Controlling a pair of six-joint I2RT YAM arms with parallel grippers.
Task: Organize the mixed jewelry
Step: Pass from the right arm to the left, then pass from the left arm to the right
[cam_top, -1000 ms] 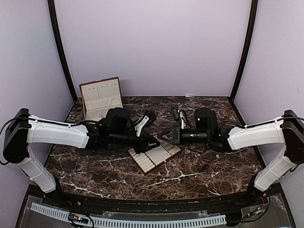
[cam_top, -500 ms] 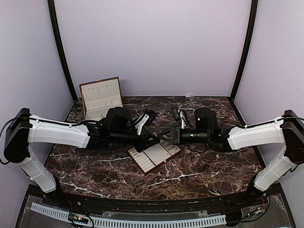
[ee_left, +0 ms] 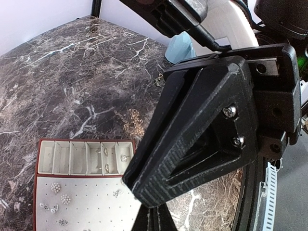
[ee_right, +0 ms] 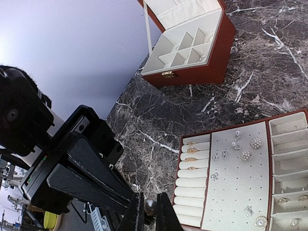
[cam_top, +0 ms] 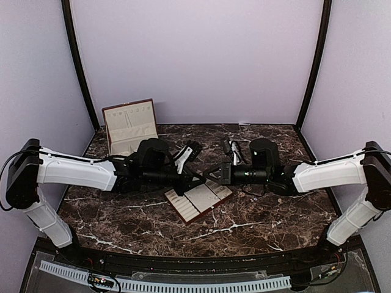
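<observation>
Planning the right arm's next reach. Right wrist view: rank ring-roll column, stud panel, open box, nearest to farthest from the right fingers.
1. Ring-roll column, just beside the right fingers.
2. Stud panel, next over to the right.
3. Open box, far back near the wall.

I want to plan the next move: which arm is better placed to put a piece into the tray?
Left, probably. The right pincer seems to pinch a small round piece beside the tray. The left pincer is shut, and seems to be taking that piece over.

Pale lavender walls (cam_top: pixel 195 61) fill the upper frame, with black posts (cam_top: pixel 78 67) at both sides. Below lies a dark marble table (cam_top: pixel 122 226).
</observation>
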